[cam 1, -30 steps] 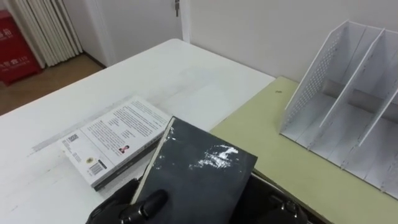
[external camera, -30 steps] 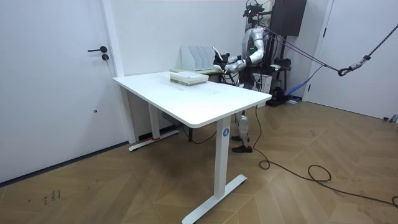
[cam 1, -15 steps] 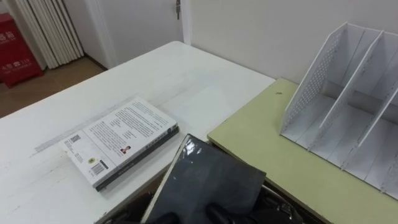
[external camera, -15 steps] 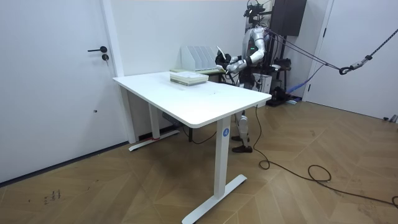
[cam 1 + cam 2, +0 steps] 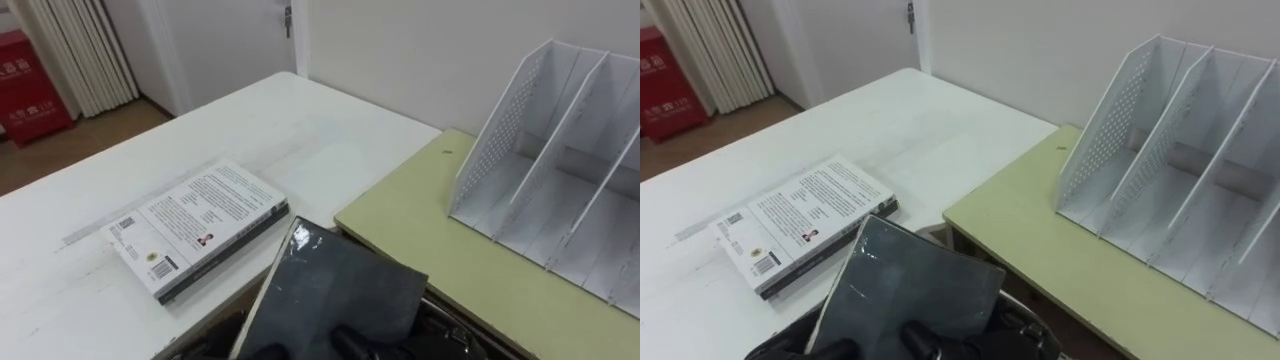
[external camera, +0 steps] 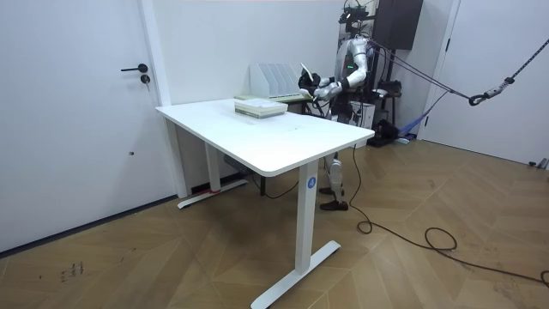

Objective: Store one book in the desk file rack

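Holding dark book (image 5: 335,290) low, well apart from rack (image 5: 560,170) | left hand (image 5: 785,350) pinched its near edge; right hand (image 5: 452,338) beneath, closed on it | judged stiff, glossy, slippery: grip by spine.

A shiny, smooth cover is seen on the dark book (image 5: 335,295), and light is thrown back from it near its top corner. The white book (image 5: 200,225) is made of paper, and its cover is smooth with only a soft shine. The top of the white table (image 5: 300,130) is smooth and dull. The top of the green desk (image 5: 420,230) is flat and matt. The file rack (image 5: 560,160) is hard, white and matt, and one side wall is dotted with small holes. Whether it is plastic or metal cannot be told. The floor (image 6: 171,257) is laid with smooth wooden boards.
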You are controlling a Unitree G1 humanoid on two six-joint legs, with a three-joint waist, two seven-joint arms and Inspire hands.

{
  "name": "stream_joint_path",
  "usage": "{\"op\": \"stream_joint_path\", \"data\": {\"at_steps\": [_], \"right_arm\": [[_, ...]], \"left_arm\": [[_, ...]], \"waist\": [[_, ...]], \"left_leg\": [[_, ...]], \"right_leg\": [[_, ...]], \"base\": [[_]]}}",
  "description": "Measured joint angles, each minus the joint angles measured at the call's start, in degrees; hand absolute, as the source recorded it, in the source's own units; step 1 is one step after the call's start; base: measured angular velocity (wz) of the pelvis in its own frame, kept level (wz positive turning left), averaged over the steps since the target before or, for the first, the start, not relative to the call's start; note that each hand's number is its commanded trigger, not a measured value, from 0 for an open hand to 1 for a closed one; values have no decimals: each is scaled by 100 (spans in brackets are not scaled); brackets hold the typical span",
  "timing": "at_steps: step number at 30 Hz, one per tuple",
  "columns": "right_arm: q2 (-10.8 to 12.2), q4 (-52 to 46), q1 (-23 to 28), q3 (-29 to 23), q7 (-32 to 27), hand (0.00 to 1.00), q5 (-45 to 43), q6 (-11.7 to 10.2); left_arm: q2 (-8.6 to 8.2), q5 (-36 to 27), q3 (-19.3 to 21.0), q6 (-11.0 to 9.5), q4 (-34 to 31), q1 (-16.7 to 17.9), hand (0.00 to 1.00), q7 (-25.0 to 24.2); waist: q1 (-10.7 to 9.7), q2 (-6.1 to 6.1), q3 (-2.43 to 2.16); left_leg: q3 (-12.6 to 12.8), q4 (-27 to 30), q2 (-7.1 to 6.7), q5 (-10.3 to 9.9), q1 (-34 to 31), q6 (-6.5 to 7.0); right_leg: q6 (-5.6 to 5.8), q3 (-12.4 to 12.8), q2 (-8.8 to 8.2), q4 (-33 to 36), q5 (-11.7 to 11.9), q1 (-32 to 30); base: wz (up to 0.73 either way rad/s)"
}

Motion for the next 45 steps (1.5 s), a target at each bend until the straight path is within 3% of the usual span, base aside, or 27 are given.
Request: {"op": "stream_joint_path", "data": {"at_steps": [10,15,18,20,23,25,29,34,38,41,43,45], "right_arm": [[-162,-3,-1,-312,-289,100,-138,-7],[-176,-4,-17,-538,-747,100,-616,-19],[-173,-11,-22,-596,-1266,100,-870,-175],[-155,-53,-23,-696,-1555,100,-1212,-264],[-26,-82,-153,-971,-2141,100,-1927,-379],[147,-196,-185,-1063,-2726,100,-2546,-589],[410,-489,-190,-1118,-3580,100,-3470,-729],[630,-917,-259,-1147,-4671,100,-4721,-1123],[664,-1001,-494,-1230,-5481,100,-5318,-1314],[744,-1060,-676,-1410,-6153,100,-5803,-1582],[769,-1082,-825,-1549,-6627,100,-6035,-1759],[769,-1173,-830,-1659,-6973,100,-6233,-1820]], "left_arm": [[-37,17,360,-49,41,106,0,119],[-72,678,397,-200,152,275,0,385],[-89,973,375,-296,477,328,0,527],[-168,1222,329,-421,636,380,0,687],[-409,1634,276,-520,678,533,0,942],[-511,1757,119,-634,829,595,0,1129],[-716,1887,-51,-790,1068,627,0,1448],[-1126,2227,-84,-1128,1669,648,0,1709],[-1245,2251,-113,-1281,2072,678,0,1926],[-1301,2245,-91,-1489,2545,721,0,2089],[-1426,2245,19,-1631,3087,712,0,2279],[-1450,2251,88,-1682,3423,719,0,2422]], "waist": [[-18,-52,7],[-138,-93,-1],[-223,-118,9],[-277,-127,16],[-422,-129,66],[-495,-113,88],[-525,-83,72],[-563,-64,54],[-585,-100,47],[-589,-94,35],[-584,-102,4],[-508,-148,-36]], "left_leg": [[94,-44,9,0,42,0],[133,-118,6,2,76,-1],[151,-128,4,4,143,-1],[149,-129,-6,4,161,0],[158,-134,-17,4,165,2],[195,-224,-10,5,215,3],[267,-261,-14,11,265,-8],[329,-354,-27,16,296,-13],[351,-358,-23,16,291,-12],[351,-387,-26,16,308,-13],[351,-429,-29,18,323,-15],[345,-440,-25,21,322,-20]], "right_leg": [[0,57,15,-19,1,2],[2,66,13,-7,2,6],[4,81,18,-21,2,40],[5,100,19,-14,2,29],[16,68,19,-11,1,21],[16,96,29,-25,0,11],[14,200,86,-91,5,-7],[14,249,101,-98,5,-5],[16,240,101,-131,4,-15],[16,233,105,-202,5,4],[16,233,110,-204,5,3],[16,225,116,-210,5,4]], "base": [[-3],[-3],[-5],[-2],[0],[-7],[-13],[-7],[-2],[0],[0],[0]]}}
